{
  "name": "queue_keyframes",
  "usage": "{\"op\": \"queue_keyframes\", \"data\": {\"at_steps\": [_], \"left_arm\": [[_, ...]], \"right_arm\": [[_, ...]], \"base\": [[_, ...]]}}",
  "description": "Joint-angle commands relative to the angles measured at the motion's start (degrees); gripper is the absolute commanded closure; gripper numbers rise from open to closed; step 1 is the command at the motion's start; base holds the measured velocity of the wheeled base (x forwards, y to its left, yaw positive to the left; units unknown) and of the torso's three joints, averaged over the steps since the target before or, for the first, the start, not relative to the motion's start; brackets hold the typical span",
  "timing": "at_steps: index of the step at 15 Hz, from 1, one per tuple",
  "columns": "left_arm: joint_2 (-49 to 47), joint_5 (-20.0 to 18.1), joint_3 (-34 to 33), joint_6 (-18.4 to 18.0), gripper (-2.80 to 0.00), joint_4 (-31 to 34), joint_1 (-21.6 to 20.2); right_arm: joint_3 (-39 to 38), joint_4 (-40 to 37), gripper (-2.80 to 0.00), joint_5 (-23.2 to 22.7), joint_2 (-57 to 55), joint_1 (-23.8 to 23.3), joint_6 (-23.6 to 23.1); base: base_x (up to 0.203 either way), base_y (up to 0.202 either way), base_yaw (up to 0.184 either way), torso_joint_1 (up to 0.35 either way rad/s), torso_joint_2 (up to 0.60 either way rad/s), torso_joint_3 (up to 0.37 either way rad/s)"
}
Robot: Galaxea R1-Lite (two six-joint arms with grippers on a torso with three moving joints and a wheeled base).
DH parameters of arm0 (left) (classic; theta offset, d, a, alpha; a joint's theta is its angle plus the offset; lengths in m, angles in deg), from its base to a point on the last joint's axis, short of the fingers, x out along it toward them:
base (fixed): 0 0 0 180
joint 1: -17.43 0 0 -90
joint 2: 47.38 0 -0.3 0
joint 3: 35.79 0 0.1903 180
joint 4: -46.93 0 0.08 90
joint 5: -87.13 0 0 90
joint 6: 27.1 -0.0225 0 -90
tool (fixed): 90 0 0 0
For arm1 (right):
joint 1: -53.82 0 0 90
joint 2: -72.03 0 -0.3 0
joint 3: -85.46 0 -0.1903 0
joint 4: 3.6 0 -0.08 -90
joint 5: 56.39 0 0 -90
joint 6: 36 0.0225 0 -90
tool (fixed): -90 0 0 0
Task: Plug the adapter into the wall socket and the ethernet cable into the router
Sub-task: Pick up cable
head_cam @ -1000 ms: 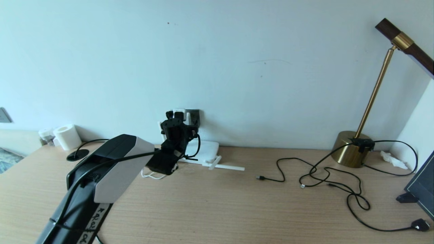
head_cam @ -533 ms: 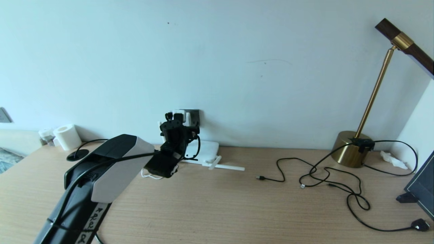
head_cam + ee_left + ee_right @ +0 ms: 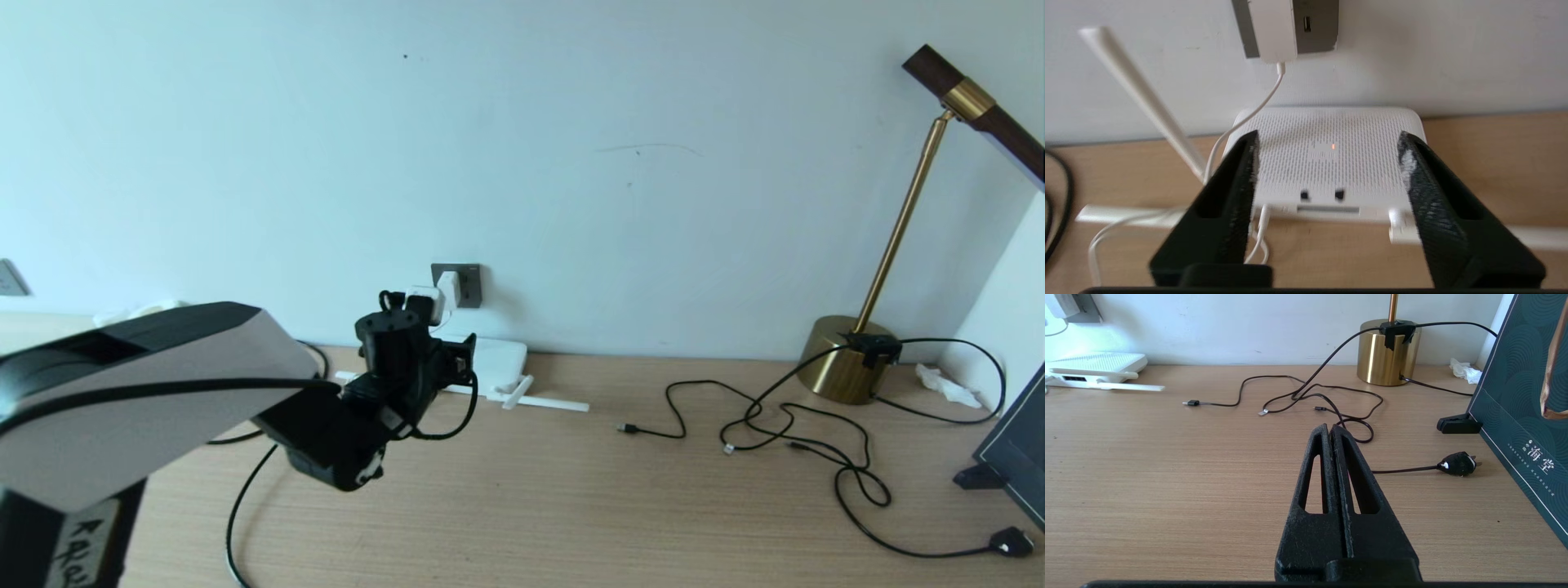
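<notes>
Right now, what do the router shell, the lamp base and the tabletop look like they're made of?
Router: looks like matte white moulded plastic, its top perforated with rows of small vent holes. Lamp base: probably metal with a brushed brass or gold finish, given the soft vertical sheen; could be plated. Tabletop: light wood grain with fine straight streaks, likely laminate or veneer, low gloss.

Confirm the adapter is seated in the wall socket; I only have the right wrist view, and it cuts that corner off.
Observer: In the left wrist view the adapter sits plugged into the wall socket, its white cord hanging down toward the router.
Operator: Report the left gripper.
Observer: The left gripper is open and empty, facing the router's front edge, short of it.
Operator: Check the router for power.
Observer: A small orange light glows on its top.
</notes>
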Motion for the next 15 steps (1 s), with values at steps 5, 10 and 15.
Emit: {"op": "queue_keyframes", "data": {"at_steps": [5,10,15], "left_arm": [[32.2,-10.8,-24.3,-5.6,0.0,3.5,1.2],[57.1,-24.8,-28.4,-14.6,0.0,51.9,1.1],[61.5,-28.6,-27.7,-39.7,0.0,78.8,1.9]], "right_arm": [[-0.6,0.0,0.0,0.0,0.0,0.0,0.0],[-0.6,0.0,0.0,0.0,0.0,0.0,0.0],[-0.6,0.0,0.0,0.0,0.0,0.0,0.0]], "base": [[0.0,0.0,0.0,0.0,0.0,0.0],[0.0,0.0,0.0,0.0,0.0,0.0],[0.0,0.0,0.0,0.0,0.0,0.0]]}}
